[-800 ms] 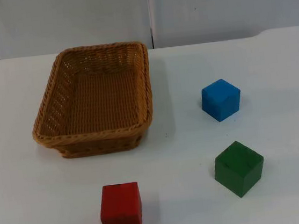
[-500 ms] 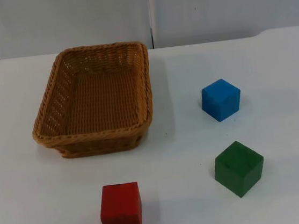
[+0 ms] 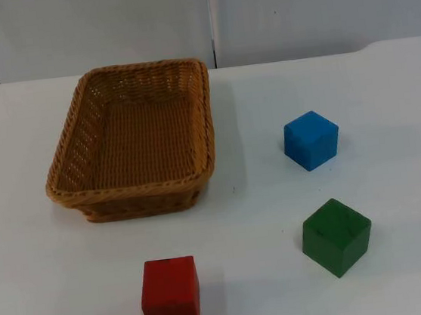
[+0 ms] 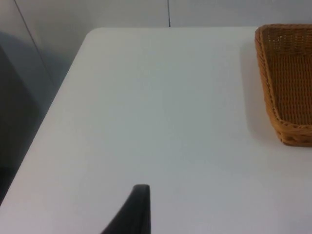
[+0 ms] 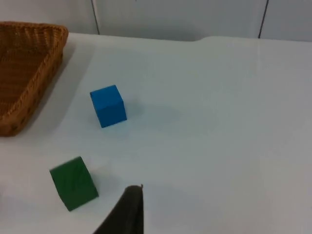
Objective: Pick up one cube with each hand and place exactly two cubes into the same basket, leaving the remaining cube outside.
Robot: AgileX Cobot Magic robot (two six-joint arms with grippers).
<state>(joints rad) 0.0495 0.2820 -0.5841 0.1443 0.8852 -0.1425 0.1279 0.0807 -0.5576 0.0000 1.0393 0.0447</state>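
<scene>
An empty woven basket (image 3: pixel 85 191) stands left of centre on the white table, and its corner (image 4: pixel 273 97) is seen in the left wrist view. The red cube (image 3: pixel 170 294) lies in front of the basket. The blue cube (image 3: pixel 311 140) and the green cube (image 3: pixel 336 236) lie to the right; both blue (image 5: pixel 108 106) and green (image 5: pixel 73 183) appear in the right wrist view. My left gripper (image 4: pixel 136 214) hovers over bare table left of the basket. My right gripper (image 5: pixel 127 212) hovers right of the green cube, apart from it.
The grey partition wall (image 3: pixel 210 17) closes off the table at the back. The table's left edge (image 4: pixel 53 102) drops away beside the left gripper. Bare white surface lies between the basket and the cubes.
</scene>
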